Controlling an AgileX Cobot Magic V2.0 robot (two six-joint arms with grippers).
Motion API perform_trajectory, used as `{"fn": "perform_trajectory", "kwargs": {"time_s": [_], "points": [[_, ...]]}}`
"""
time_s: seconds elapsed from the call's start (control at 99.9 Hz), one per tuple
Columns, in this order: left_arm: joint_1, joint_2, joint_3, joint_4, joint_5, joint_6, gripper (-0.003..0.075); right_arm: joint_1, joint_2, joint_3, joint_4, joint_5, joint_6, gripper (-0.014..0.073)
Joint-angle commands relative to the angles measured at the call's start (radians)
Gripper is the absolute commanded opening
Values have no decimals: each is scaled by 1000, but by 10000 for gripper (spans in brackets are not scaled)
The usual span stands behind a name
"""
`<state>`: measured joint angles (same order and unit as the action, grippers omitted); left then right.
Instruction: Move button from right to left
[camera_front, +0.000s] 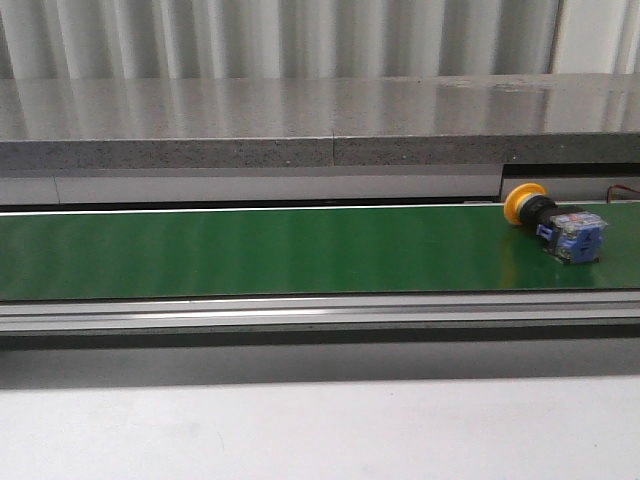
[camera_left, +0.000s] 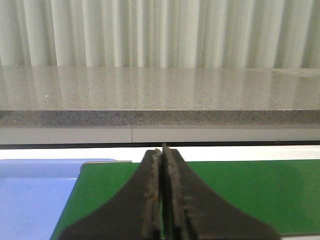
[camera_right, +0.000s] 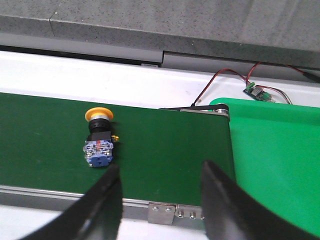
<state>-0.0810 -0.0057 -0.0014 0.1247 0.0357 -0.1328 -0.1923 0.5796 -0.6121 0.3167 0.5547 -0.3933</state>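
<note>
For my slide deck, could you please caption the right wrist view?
Open right hand hovers beside the yellow-capped push-button lying on the green conveyor belt.

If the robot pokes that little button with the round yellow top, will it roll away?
Probably not far. The small yellow-capped push-button lies on its side on the green belt, and its boxy blue-grey back would likely stop any rolling. The round cap might make it swing around instead. It looks like stiff plastic, so the open right gripper shouldn't squash it.

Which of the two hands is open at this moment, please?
The right hand, its fingers spread apart near the button; the left hand has its fingers pressed together.
</note>
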Motion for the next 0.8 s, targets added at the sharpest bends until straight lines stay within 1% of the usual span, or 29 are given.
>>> {"fn": "perform_trajectory", "kwargs": {"time_s": [0.0,0.09,0.13,0.17,0.791], "points": [[-8,-34,24,-7,-82,-8,-20,-1,-43,0,5,-73,-10,158],[-8,-34,24,-7,-82,-8,-20,-1,-71,7,5,-73,-10,-18],[-8,-34,24,-7,-82,-8,-20,-1,-78,7,5,-74,-10,-76],[-8,-34,24,-7,-82,-8,-20,-1,-80,7,6,-73,-10,-63],[-8,-34,24,-7,-82,-8,-20,-1,-80,7,6,-73,-10,-67]]}}
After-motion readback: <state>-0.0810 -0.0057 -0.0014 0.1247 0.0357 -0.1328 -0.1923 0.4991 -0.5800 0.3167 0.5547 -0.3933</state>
